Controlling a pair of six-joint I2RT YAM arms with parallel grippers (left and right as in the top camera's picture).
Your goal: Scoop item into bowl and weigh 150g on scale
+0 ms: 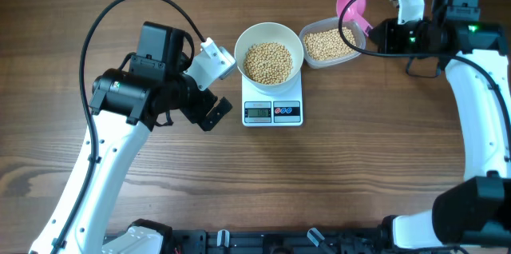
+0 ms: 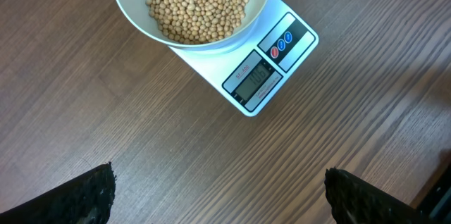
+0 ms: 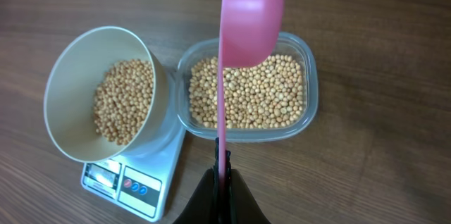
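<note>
Nearest the robot, the wooden table (image 1: 255, 190) is bare, which leaves both arms free to reach forward. A little farther in, the left gripper (image 1: 217, 86) hovers just left of the scale (image 1: 272, 112), released with its jaws spread wide and holding nothing. We judge that it waits there so its wrist camera looks down on the display without touching anything that could disturb the weight. The scale's grey display and three buttons face the robot. Digits are lit, but they are too small for us to read. The white bowl (image 1: 249, 40) sits squarely on the scale's platform, so whatever goes in is weighed at once. A mound of beans (image 1: 268, 62) already covers its bottom. Just right of the bowl, close beside it and perhaps touching, the clear plastic tub (image 3: 246, 134) holds the remaining beans (image 3: 246, 97) in a shallow layer. We think this closeness keeps each trip short. Farthest away, the right gripper (image 3: 222, 189) is clenched on the thin handle of a pink scoop (image 3: 252, 13). The cup of the scoop hangs above the far edge of the tub. From overhead its hollow looks empty, though we cannot be sure. We judge that the next move, another scoop or none, depends on the reading.
</note>
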